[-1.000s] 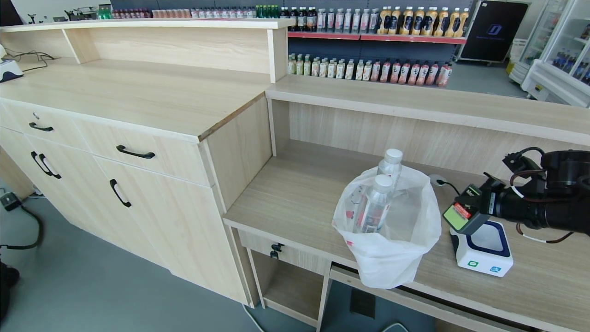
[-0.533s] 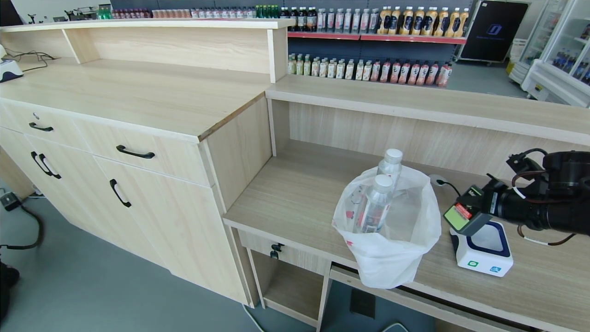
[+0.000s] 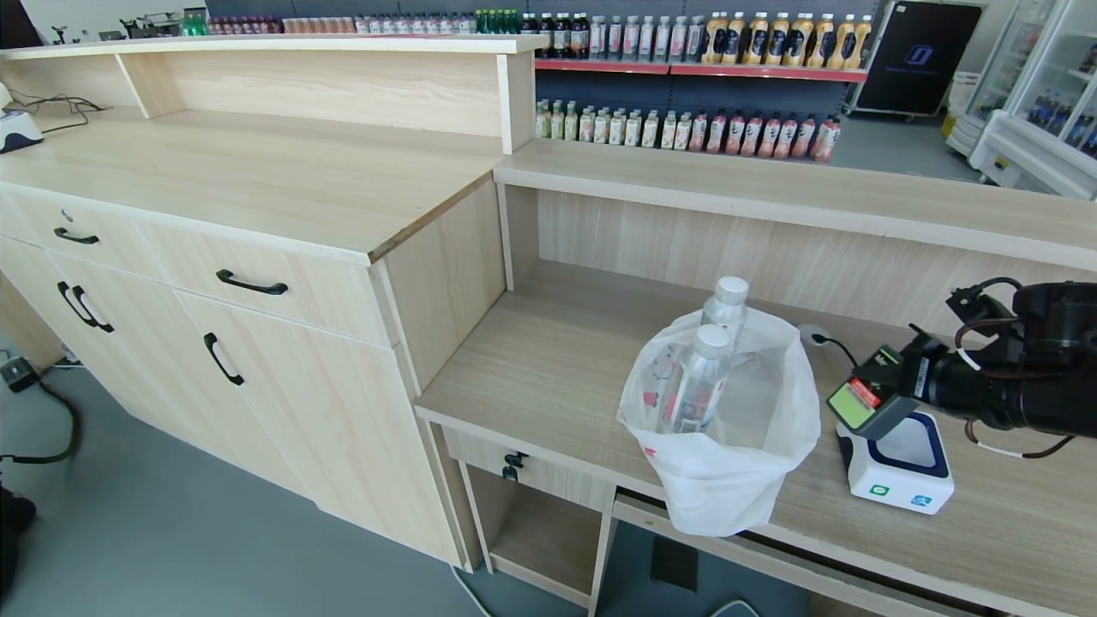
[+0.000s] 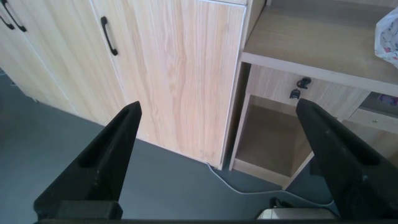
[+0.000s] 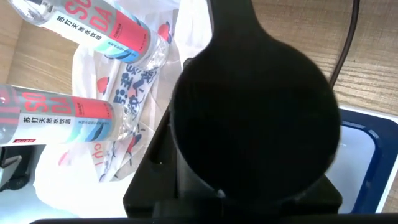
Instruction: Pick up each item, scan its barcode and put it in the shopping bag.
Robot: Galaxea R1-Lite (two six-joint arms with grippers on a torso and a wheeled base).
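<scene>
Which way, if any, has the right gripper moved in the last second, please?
Yes, slightly: the right gripper, holding a dark green-faced item, drifted right above the white blue-rimmed scanner, away from the white plastic bag.

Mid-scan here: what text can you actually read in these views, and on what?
"SO" over "DA": big red letters on each bottle label, right wrist view.
Small characters beneath them: too small to trust.
Red print on the shopping bag: crumpled, unreadable.
Label on the held item, scanner icons, shelf bottles: too small.
</scene>
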